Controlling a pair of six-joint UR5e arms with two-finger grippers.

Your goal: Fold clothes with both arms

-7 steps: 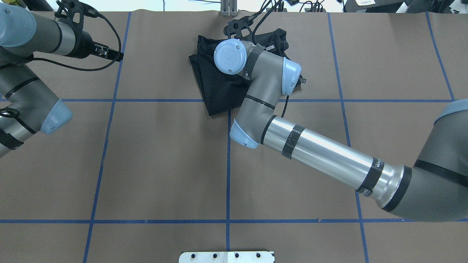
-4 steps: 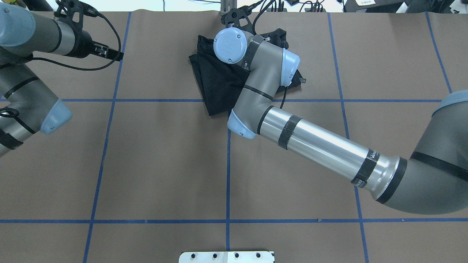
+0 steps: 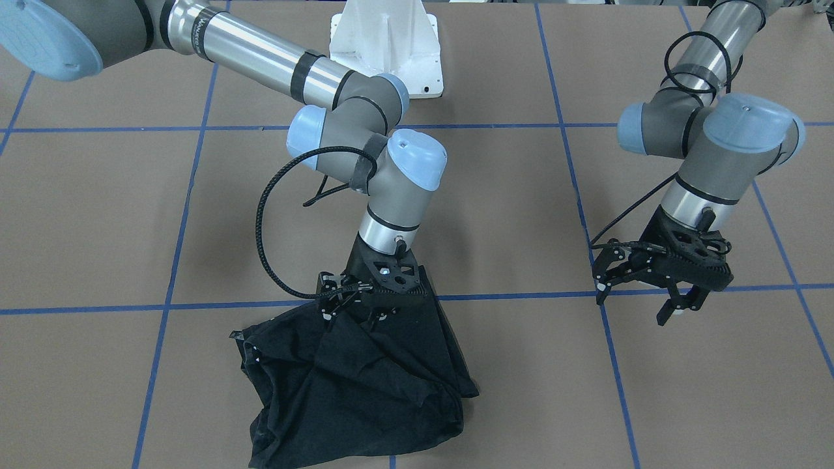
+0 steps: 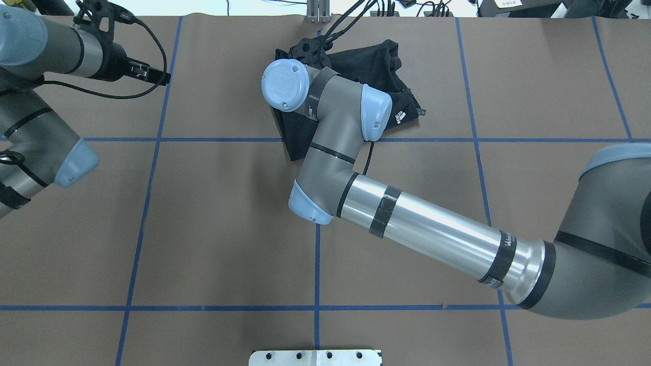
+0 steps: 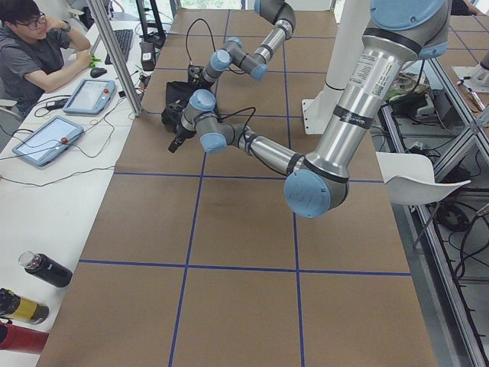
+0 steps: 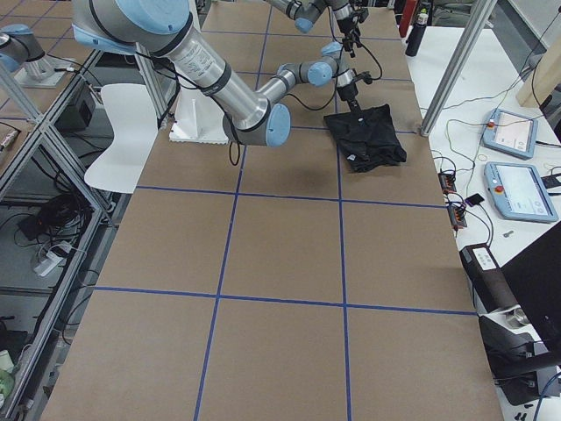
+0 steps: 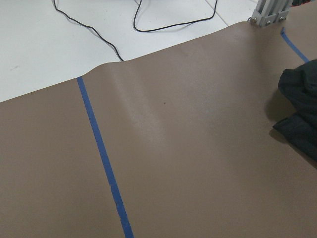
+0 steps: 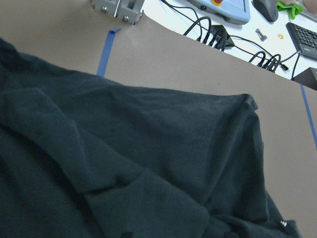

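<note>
The clothes [image 3: 365, 391], a black T-shirt, lie bunched at the far middle of the table [image 4: 213, 223]. A small white logo [image 4: 399, 116] shows on the clothes [image 4: 366, 63] in the overhead view. My right gripper [image 3: 355, 306] is above the heap. It is partly open and still opening, with no fabric between its fingertips. Dark folds of the clothes [image 8: 148, 148] fill the right wrist view. My left gripper [image 3: 635, 303] hangs open and empty above the bare table, well clear of the shirt. Only an edge of the clothes [image 7: 302, 109] reaches the left wrist view.
Blue tape lines [image 4: 318, 264] divide the brown table cover into squares. The white mounting block [image 3: 384, 39] sits at the robot's edge. An aluminium post [image 4: 318, 12] stands just beyond the shirt. A seated person [image 5: 34, 46], tablets and bottles [image 5: 46, 269] are along the side desk.
My right arm's wrist has swung toward the overhead view's left across the shirt, uncovering the white logo and more cloth on the right. The left arm has not moved.
</note>
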